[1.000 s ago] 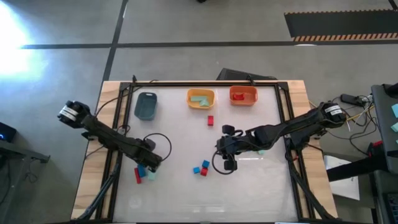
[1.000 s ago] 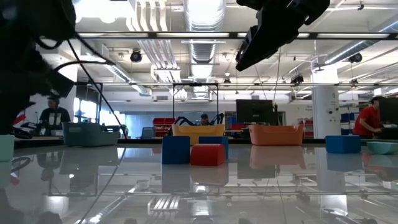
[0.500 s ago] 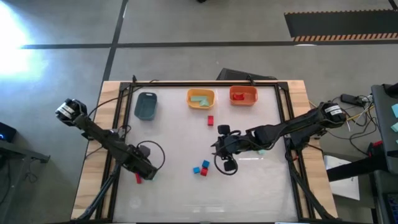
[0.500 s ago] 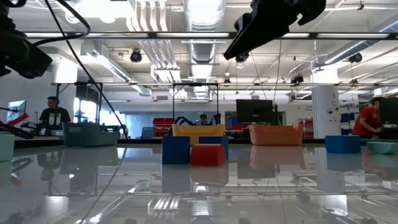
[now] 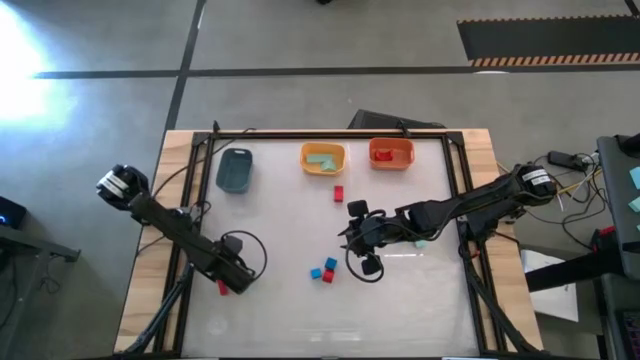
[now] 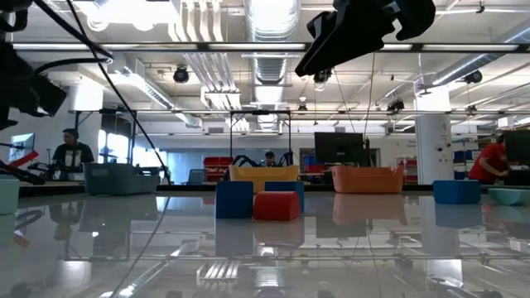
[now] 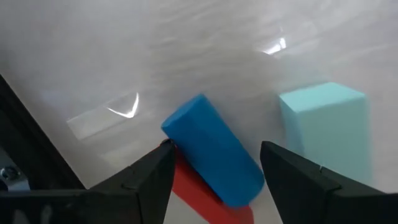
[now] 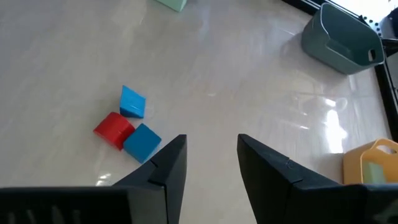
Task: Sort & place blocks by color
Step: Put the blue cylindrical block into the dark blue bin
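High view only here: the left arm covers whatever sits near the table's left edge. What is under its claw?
Observer: The left wrist view shows a blue bar lying over a red block, between the open fingers of the left claw.
Operator: Anything else down there?
Observer: A pale teal block stands beside them.
Operator: Is the right claw carrying anything?
Observer: No. The right claw is open and empty, looking toward a cluster of two blue cubes and one red cube.
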Robot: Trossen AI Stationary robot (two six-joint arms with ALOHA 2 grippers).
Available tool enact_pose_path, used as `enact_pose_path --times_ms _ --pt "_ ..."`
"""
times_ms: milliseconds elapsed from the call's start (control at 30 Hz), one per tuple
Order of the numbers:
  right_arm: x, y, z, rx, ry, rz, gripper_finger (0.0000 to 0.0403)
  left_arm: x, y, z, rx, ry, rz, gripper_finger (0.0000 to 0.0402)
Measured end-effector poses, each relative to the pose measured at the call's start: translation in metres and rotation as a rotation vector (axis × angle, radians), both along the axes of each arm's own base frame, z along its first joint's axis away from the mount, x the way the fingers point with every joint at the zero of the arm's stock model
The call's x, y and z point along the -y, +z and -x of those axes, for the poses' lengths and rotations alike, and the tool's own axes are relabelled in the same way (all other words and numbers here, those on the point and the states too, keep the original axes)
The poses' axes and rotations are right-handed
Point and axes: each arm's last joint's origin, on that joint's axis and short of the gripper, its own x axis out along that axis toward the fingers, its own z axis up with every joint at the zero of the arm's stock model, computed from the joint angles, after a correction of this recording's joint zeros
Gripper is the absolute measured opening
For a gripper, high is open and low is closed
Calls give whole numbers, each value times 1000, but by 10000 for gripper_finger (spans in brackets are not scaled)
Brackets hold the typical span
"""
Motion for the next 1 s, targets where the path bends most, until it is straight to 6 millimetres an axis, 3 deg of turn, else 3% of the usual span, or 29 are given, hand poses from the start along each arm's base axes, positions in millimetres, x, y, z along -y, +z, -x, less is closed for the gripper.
enact_pose_path --times_ms 133,400,500,767,1000 --pt "0 0 0 -1 -3 -3 134 2 -7 -3 -25 -1 -22 202" --pt "0 -1 1 -5 -25 -29 126 3 -14 -5 -58 -23 -45 112" --pt "0 -3 1 -11 -24 -26 125 3 -11 -5 -38 -23 -47 112" --pt "1 -14 5 -33 -11 -5 119 1 24 -7 6 -30 -145 112" --pt "5 -18 6 -35 22 42 113 -15 68 -19 224 -150 -302 112"
